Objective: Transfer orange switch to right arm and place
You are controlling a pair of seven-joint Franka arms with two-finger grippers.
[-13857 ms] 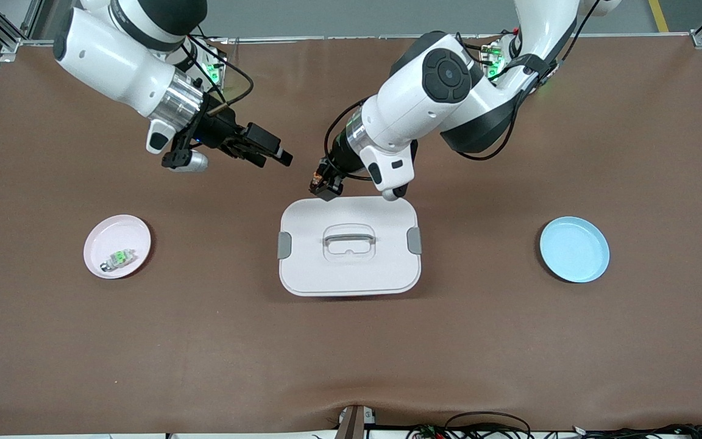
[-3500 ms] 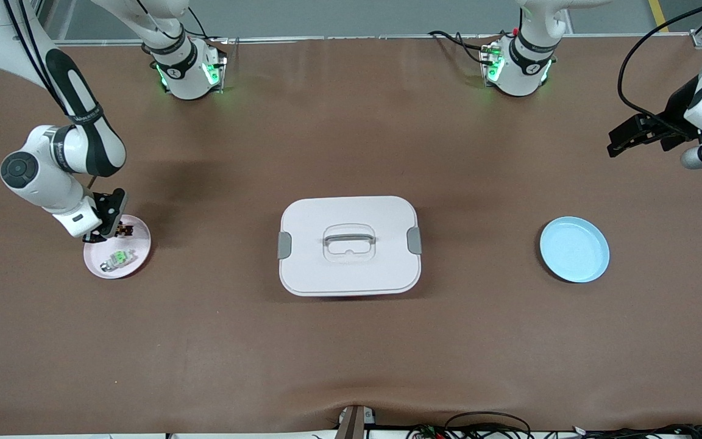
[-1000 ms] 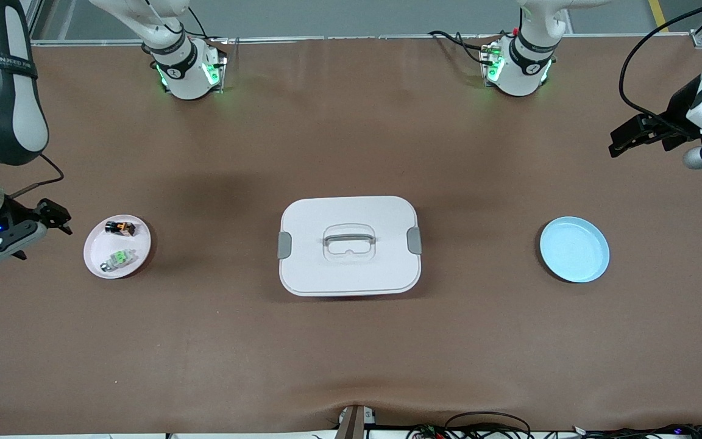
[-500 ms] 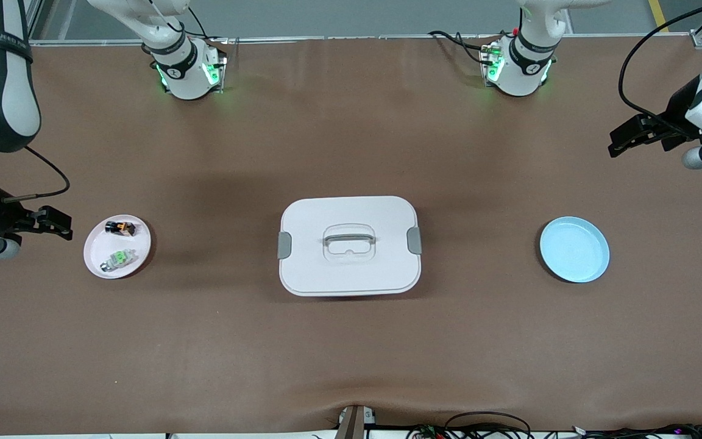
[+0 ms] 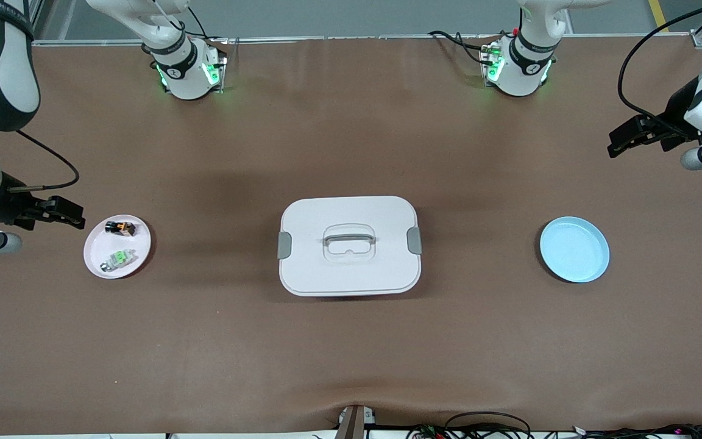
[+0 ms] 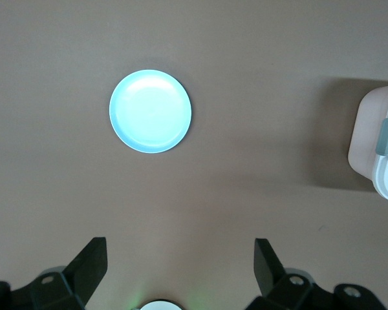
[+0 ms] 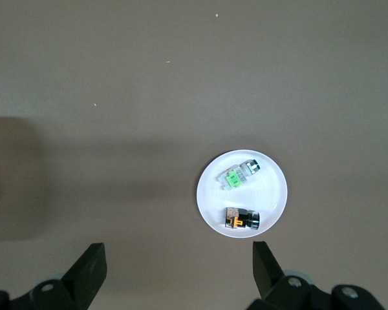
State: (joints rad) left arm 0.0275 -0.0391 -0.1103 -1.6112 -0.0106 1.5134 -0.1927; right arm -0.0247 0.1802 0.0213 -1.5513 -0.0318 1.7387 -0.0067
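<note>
The orange switch (image 5: 120, 228) is seen lying in the pink dish (image 5: 139, 262) toward the right arm's end of the tabletop (image 5: 351, 353), beside the green-and-white component (image 5: 120, 258) and slightly farther from the front camera than it. The right gripper (image 5: 70, 214) is held just outside the dish's rim, its fingers (image 7: 90, 268) spread wide and nothing held. The left gripper (image 5: 622, 139) waits above the left arm's end of the tabletop, fingers (image 6: 90, 265) likewise wide and empty, with the blue dish (image 5: 574, 249) near it. The placing step is judged done, the switch being released in the dish. Only a retreat of the right arm clear of the dish seems called for next.
</note>
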